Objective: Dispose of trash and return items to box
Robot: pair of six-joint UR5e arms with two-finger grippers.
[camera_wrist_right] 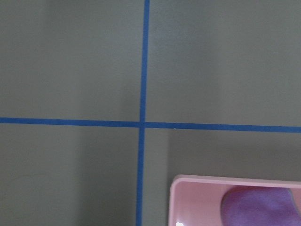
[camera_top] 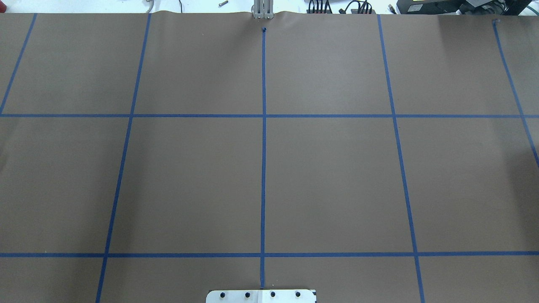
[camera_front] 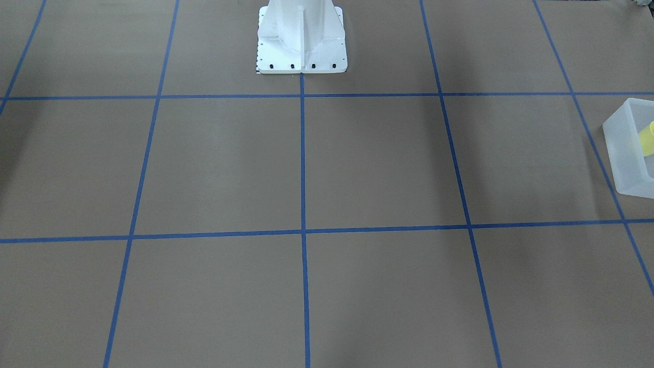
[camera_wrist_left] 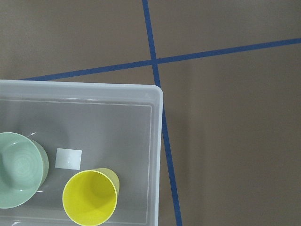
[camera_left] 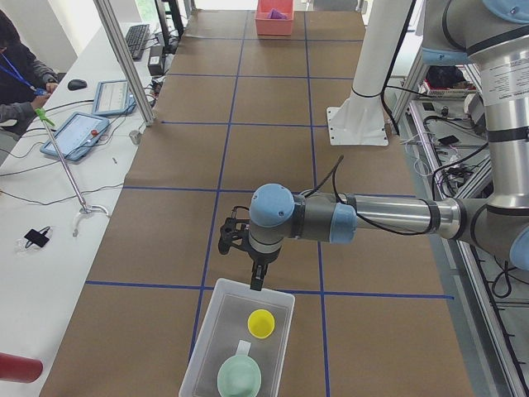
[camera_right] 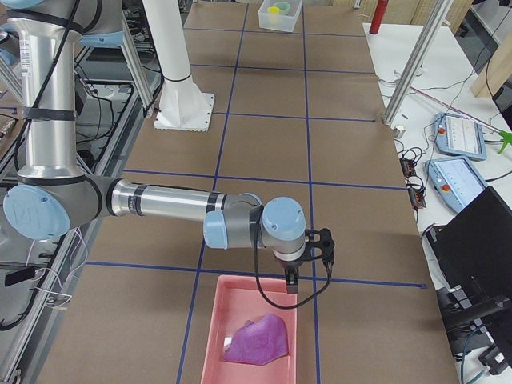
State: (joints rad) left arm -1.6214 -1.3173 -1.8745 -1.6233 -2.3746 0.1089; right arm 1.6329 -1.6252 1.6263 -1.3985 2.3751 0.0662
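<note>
Seemingly finished: cup (camera_wrist_left: 90, 197) and bowl (camera_wrist_left: 19, 169) sit in the box (camera_wrist_left: 94, 88), my left tool (camera_left: 258, 277) over its rim, clenched or not I cannot tell; withdrawal likely next.

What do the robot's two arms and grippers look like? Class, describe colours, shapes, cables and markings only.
The left arm and right arm match: round silver-grey tubes joined by housings with pale blue caps. The left gripper and right gripper are small and black, with slim fingers. A thin black cable loops from each wrist. The upright tubes carry dark print, too small to read.
</note>
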